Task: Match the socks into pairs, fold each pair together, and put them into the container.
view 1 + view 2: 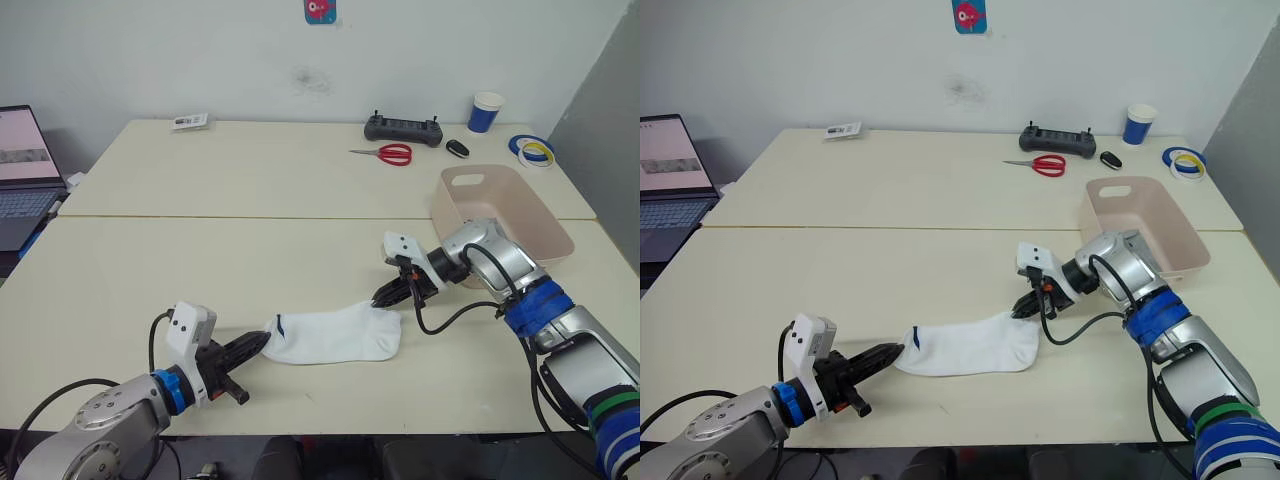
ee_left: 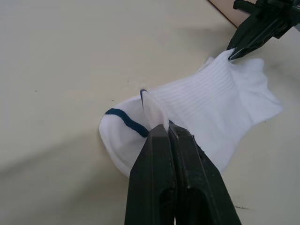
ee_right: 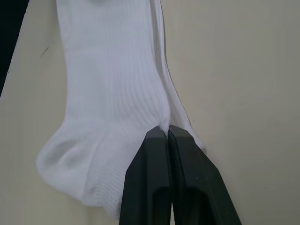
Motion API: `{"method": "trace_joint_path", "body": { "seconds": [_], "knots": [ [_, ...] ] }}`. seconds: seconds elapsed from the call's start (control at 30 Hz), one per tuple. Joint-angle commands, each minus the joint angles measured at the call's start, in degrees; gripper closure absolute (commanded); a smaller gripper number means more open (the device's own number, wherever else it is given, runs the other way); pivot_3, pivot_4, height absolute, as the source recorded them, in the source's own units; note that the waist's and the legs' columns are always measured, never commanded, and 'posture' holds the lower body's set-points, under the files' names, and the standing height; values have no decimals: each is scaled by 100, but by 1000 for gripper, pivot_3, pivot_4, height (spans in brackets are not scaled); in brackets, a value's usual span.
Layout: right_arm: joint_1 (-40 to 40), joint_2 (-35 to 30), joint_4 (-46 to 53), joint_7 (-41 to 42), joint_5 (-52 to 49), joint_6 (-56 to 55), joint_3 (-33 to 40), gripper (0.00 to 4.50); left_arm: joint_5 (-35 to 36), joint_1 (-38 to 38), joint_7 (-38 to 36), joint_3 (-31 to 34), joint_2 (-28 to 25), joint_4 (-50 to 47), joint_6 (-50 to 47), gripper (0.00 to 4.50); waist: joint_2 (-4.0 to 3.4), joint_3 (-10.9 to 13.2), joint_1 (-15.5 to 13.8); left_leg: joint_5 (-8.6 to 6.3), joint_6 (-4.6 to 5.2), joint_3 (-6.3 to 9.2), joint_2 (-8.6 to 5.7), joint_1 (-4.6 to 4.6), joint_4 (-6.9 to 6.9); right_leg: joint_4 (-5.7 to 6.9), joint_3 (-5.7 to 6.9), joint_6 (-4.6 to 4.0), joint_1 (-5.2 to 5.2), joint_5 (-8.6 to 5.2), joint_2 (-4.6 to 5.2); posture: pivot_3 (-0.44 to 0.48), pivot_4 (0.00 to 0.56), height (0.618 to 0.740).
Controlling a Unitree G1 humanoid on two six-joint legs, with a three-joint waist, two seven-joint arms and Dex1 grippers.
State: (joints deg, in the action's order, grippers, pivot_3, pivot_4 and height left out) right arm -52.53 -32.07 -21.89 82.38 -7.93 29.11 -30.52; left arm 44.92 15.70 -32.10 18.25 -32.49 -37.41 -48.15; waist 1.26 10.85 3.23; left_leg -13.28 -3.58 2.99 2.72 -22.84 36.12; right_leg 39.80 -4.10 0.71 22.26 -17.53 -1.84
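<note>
Sitting on the cream table [image 1: 200, 280]: white sock [image 1: 335, 335], pink tub [image 1: 505, 210], scissors [image 1: 385, 153], controller [image 1: 402, 129], cup [image 1: 486, 112], tape rolls [image 1: 533, 150].

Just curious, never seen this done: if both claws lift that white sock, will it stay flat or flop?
The white sock would probably sag between the left claw and right claw: it lies limp and creased. It looks light, and unlikely to slip, since both claws pinch fabric.

White sock [image 1: 335, 335], dark blue stripe

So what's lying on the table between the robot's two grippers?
A white sock with a blue stripe, stretched between them: the left gripper pinches one end, the right gripper the other. The left eye view shows it.
</note>
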Motion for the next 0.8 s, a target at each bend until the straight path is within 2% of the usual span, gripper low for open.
{"method": "trace_joint_path", "body": {
  "seconds": [0.03,0.5,0.53,0.6,0.8],
  "knots": [
    [-103,36,44,91,26,-80,199,4467,34,43,-94,72,-141,-19,105,4500,0,0,1,0,0,0,0,0,0,0,0,0,0,0,0,0,150,740],
    [-181,363,-400,-24,341,-417,233,4467,-157,117,-142,-1,-219,135,334,4500,0,0,2,0,0,1,0,1,0,2,0,0,0,0,0,0,150,740],
    [-194,366,-410,-27,348,-425,248,4028,-152,122,-153,-11,-232,139,336,4500,0,0,2,0,0,0,0,1,0,2,1,0,0,0,0,0,150,740],
    [-238,350,-415,-59,345,-437,329,3531,-158,130,-174,-39,-247,149,343,4500,0,0,2,0,0,-1,0,1,0,2,1,0,0,0,0,0,150,740],
    [-257,187,-90,-121,216,-234,707,1385,-174,181,-218,-123,-284,139,353,4500,-1,1,2,0,0,1,0,1,0,2,0,0,0,0,0,0,150,740]
  ]
}}
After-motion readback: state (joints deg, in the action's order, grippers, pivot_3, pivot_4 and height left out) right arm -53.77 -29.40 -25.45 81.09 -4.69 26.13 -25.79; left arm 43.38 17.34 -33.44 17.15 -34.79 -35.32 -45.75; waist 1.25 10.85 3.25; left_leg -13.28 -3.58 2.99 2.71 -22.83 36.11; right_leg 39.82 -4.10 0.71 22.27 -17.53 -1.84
